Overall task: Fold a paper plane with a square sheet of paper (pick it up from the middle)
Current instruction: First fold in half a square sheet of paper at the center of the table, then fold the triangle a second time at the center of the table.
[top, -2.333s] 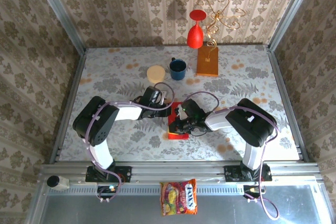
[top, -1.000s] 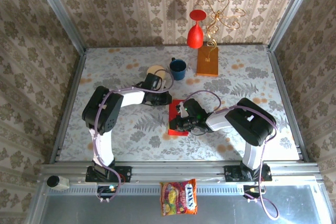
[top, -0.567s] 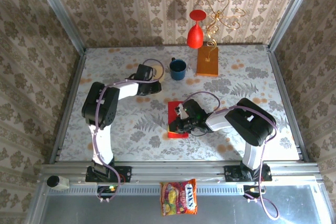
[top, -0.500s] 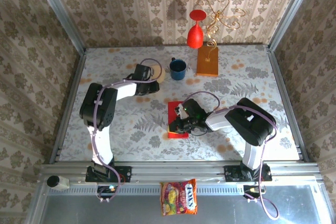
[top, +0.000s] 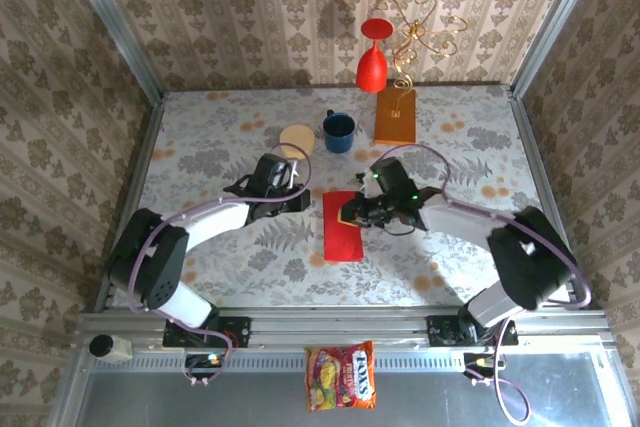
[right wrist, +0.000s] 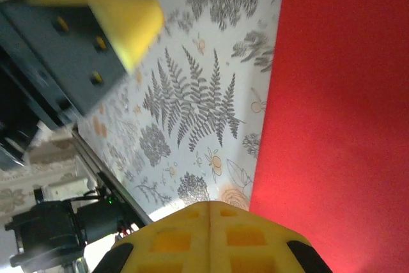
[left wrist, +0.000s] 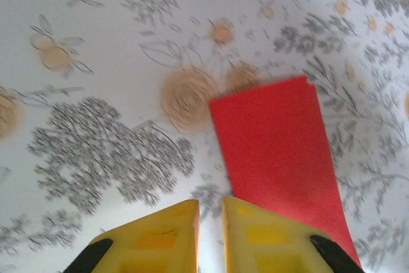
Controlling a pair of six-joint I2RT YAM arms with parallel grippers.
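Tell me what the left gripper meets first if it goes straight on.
Probably the square sheet of paper: the left gripper points down at the sheet's left edge. Depth is unclear, so it could land on bare table just beside it.

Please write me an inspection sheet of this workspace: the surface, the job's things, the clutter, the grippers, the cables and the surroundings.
Surface: table with floral-print covering, no spill seen.
Job's things: bright red paper sheet, folded to a narrow rectangle, lying flat; no plane shape yet.
Clutter: dark blue mug, round beige disc, orange-brown rectangular block, red goblet-shaped vase; candy bag off the table, near side.
Grippers: left gripper slightly open, empty, beside the paper; right gripper shut, at the paper's long edge.
Cables: lilac cables along both arms, not snagged.
Surroundings: patterned wallpaper walls, metal frame posts.
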